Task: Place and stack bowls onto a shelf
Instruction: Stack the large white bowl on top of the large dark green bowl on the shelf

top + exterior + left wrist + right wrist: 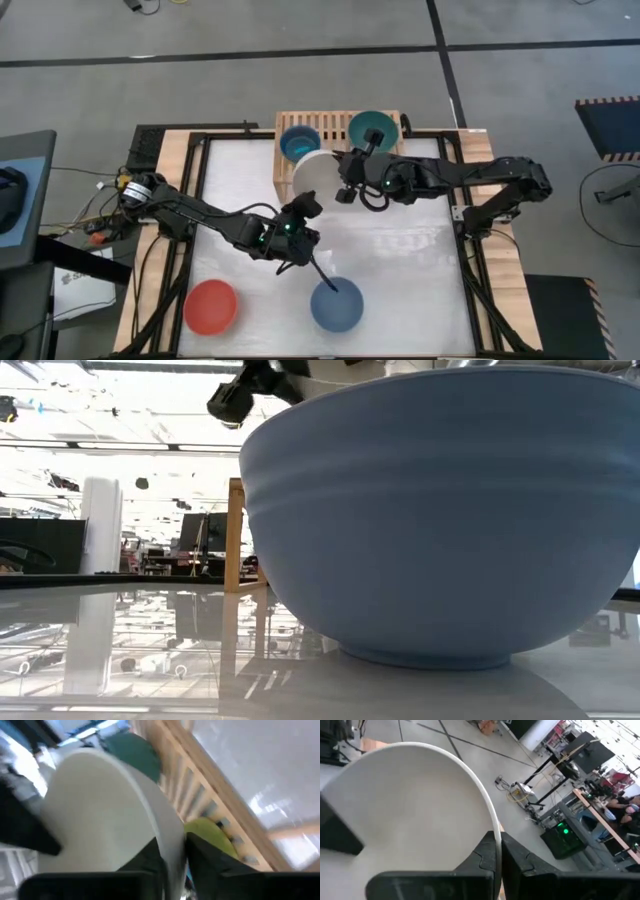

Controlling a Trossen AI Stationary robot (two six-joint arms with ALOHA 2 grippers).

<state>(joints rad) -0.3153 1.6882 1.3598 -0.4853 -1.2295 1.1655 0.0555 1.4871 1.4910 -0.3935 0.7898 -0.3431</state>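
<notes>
The slate blue bowl (440, 510) and red bowl (210, 306) wait near, cyan bowl (300, 142) and dark teal bowl (372, 128) are on the shelf (335, 122), and the right gripper (497, 845) pinches the white bowl (315, 175) as the left gripper lets go of it.

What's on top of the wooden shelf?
A cyan bowl and a dark teal bowl sit on the shelf. The right gripper holds a white bowl over its front part, hiding whatever lies under that bowl.
</notes>
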